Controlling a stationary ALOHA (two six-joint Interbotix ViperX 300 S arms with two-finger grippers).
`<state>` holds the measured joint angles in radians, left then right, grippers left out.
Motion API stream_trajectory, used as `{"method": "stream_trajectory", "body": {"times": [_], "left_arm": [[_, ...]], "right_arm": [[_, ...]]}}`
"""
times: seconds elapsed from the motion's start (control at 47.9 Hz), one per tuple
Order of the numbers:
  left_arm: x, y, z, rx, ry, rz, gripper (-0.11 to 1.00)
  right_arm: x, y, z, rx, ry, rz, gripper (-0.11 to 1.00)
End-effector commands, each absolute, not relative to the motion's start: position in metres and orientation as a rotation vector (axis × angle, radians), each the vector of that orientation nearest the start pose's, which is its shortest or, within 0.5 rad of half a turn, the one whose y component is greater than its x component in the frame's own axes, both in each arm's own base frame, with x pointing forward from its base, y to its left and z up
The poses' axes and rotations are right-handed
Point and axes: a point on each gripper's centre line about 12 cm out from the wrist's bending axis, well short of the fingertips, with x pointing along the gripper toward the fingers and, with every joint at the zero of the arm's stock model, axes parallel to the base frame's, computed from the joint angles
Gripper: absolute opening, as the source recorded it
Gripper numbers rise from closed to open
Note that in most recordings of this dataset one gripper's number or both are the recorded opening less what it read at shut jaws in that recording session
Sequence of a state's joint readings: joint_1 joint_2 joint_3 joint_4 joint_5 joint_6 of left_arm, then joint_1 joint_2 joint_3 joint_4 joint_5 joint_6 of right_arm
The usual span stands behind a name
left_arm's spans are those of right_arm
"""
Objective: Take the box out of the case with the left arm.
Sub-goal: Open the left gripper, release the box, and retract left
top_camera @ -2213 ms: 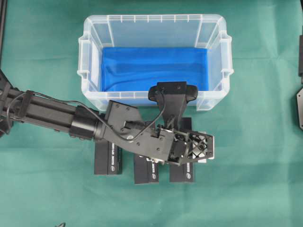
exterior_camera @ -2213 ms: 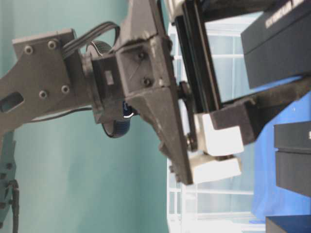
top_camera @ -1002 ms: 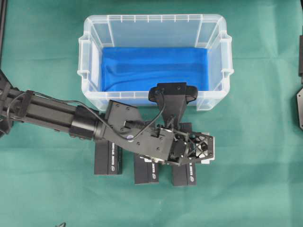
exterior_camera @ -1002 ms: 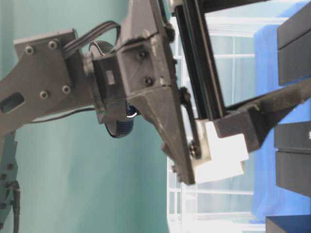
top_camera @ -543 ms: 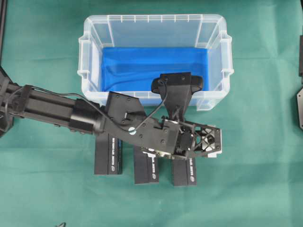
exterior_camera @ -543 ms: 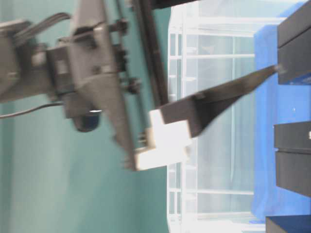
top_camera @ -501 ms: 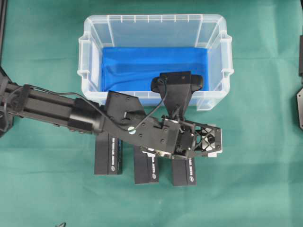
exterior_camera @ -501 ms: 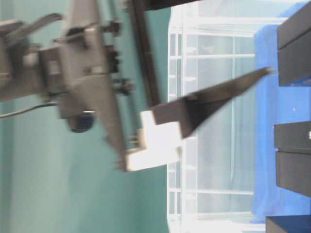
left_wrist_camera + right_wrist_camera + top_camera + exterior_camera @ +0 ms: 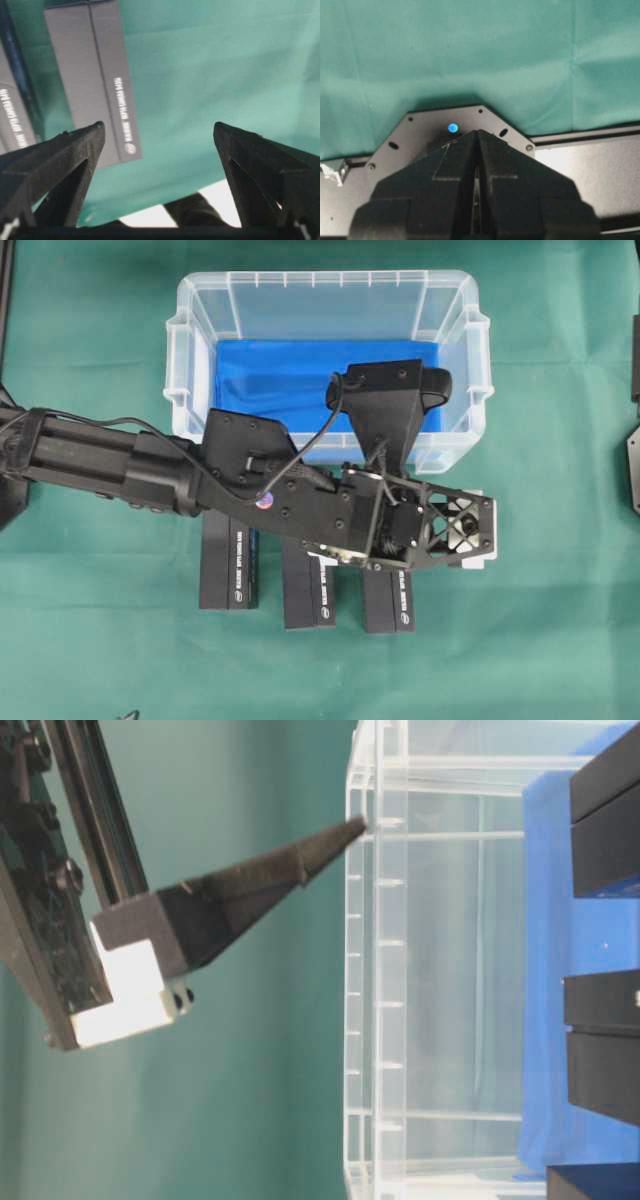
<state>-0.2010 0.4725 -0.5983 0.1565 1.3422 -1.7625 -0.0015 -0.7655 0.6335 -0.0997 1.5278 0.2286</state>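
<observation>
Our left pincer (image 9: 159,131) hangs released, grasping nothing, above three black boxes (image 9: 229,575) on the tabletop (image 9: 540,640) below the case (image 9: 190,330); our right pincer (image 9: 478,150) is clenched.

You can see a green cloth (image 9: 560,640) covering the table. It has soft folds in it.

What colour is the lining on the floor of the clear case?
Bright blue. The lining in the case shows best in the overhead view.

A wrinkled green cloth (image 9: 560,640) covers the whole table under even light.
</observation>
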Motion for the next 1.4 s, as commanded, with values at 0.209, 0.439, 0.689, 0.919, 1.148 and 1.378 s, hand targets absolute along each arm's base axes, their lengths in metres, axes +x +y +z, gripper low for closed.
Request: {"method": "stream_trajectory", "body": {"times": [0.209,0.439,0.689,0.919,1.148,1.378], "left_arm": [[0.518,-0.085,0.313,-1.304,0.854,0.934,0.87],[0.509,-0.089,0.313,-1.294,0.874,0.941,0.87],[0.481,-0.093,0.321,-1.286,0.905,0.947,0.87],[0.433,-0.095,0.332,-1.281,0.925,0.968,0.87],[0.375,-0.097,0.340,-1.297,0.930,0.988,0.87],[0.320,-0.097,0.335,-1.295,0.951,1.008,0.87]], "right_arm": [[0.154,-0.012,0.311,0.118,1.368,-0.238,0.02],[0.154,-0.012,0.311,0.120,1.368,-0.240,0.02],[0.154,-0.012,0.311,0.120,1.369,-0.243,0.02],[0.150,-0.012,0.311,0.121,1.402,-0.247,0.02],[0.146,-0.012,0.310,0.120,1.437,-0.252,0.02],[0.145,-0.012,0.310,0.120,1.440,-0.253,0.02]]}}
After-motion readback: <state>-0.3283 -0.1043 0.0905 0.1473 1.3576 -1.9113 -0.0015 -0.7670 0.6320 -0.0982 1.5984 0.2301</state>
